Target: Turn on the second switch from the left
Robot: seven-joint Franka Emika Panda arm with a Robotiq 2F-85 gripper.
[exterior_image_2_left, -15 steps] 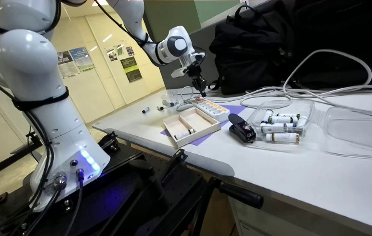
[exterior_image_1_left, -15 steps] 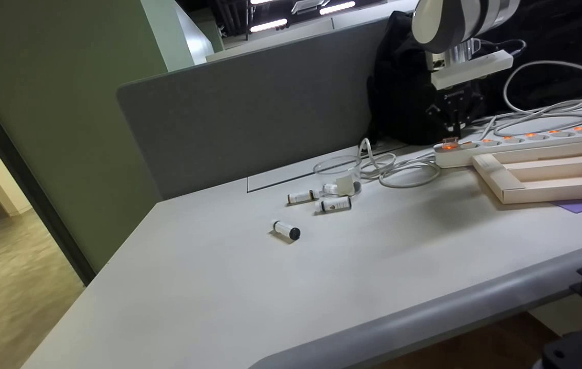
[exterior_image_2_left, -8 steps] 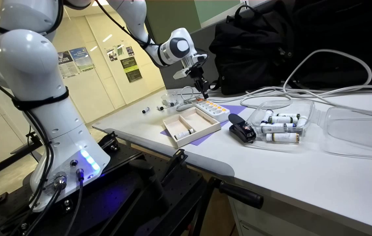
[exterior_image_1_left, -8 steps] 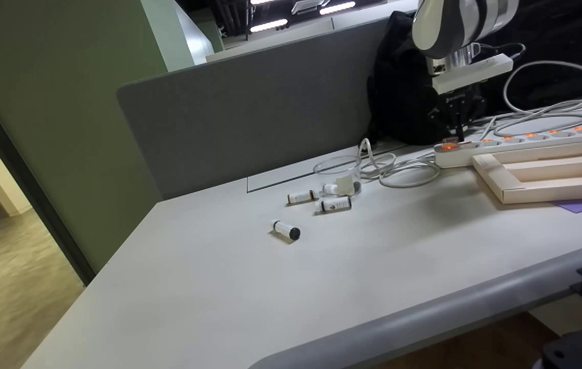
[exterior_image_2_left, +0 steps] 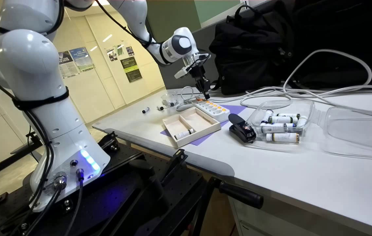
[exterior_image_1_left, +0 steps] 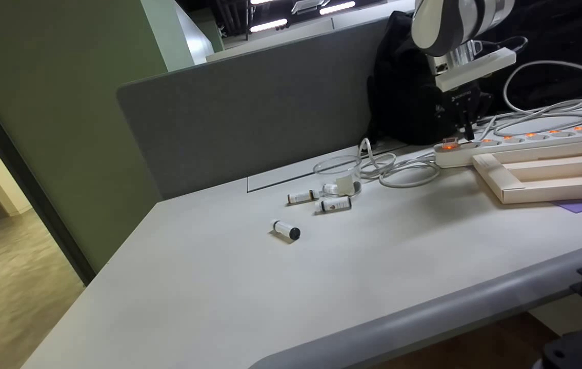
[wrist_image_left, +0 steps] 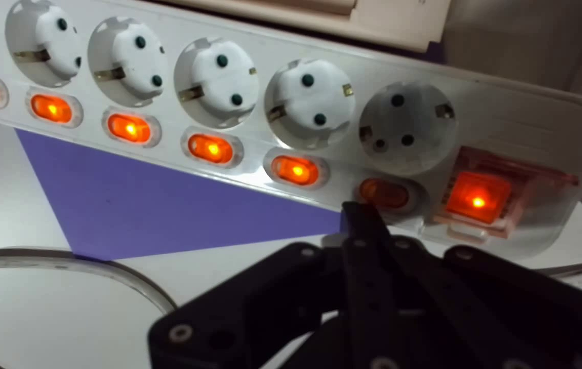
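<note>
A white power strip [wrist_image_left: 521, 120] lies across the wrist view; it also shows in both exterior views [exterior_image_1_left: 516, 145] [exterior_image_2_left: 218, 114]. Its square main switch [wrist_image_left: 478, 197] glows orange under a clear cover. The small switch beside it [wrist_image_left: 384, 193] is dark, unlit. The other small switches, such as this one [wrist_image_left: 295, 170], glow orange. My gripper [wrist_image_left: 365, 212] is shut and empty, its tips at the near edge of the dark switch. I cannot tell whether they touch it. In both exterior views the gripper [exterior_image_1_left: 469, 136] [exterior_image_2_left: 207, 96] points down over the strip's main-switch end.
A wooden tray [exterior_image_2_left: 202, 129] lies alongside the strip, on a purple sheet [wrist_image_left: 167, 200]. White cables [exterior_image_2_left: 271, 95] and a black backpack [exterior_image_2_left: 248, 49] are behind. Small bottles [exterior_image_1_left: 286, 230], a stapler [exterior_image_2_left: 242, 129] and a clear container [exterior_image_2_left: 307, 113] are on the table.
My gripper has moved a little to the right in both exterior views, along the strip away from the main switch, and has tilted slightly. The strip has not moved.
</note>
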